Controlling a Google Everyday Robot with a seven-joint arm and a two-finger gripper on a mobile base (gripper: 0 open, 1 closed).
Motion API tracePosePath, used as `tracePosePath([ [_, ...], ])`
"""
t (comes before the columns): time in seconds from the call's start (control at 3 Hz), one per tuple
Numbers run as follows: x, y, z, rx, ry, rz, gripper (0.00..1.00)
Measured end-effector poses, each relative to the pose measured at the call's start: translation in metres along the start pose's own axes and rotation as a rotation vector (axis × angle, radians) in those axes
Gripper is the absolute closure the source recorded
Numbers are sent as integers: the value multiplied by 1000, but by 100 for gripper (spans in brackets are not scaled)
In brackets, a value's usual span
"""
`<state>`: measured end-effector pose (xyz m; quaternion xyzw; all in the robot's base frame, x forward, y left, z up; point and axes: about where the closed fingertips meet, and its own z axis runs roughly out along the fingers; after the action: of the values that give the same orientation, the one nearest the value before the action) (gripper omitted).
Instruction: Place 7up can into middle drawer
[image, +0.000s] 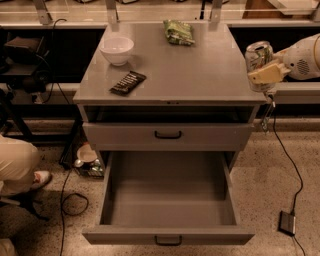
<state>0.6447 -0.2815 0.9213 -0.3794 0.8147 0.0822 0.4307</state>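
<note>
The 7up can (258, 59), silver-white with green markings, is held upright in my gripper (266, 73) at the right edge of the cabinet top, just past the right rim. The gripper comes in from the right on a white arm (305, 62), shut on the can. The middle drawer (169, 200) is pulled open below and to the left; its grey tray is empty and its black handle (168, 241) faces the front. The closed drawer front (168, 135) sits above it.
On the cabinet top (195, 70) stand a white bowl (116, 50), a dark snack bar (128, 83) and a green crinkly snack bag (179, 32). A person's leg and shoe (20, 172) are at the left. Cables and a small black box (287, 223) lie on the floor at the right.
</note>
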Motion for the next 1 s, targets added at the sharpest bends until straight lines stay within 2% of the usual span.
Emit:
tracePosePath([
  [0.33, 15, 13, 5, -30, 24, -8, 100],
  [0.67, 39, 40, 1, -81, 62, -8, 100],
  [1.0, 83, 84, 7, -169, 127, 32, 100],
])
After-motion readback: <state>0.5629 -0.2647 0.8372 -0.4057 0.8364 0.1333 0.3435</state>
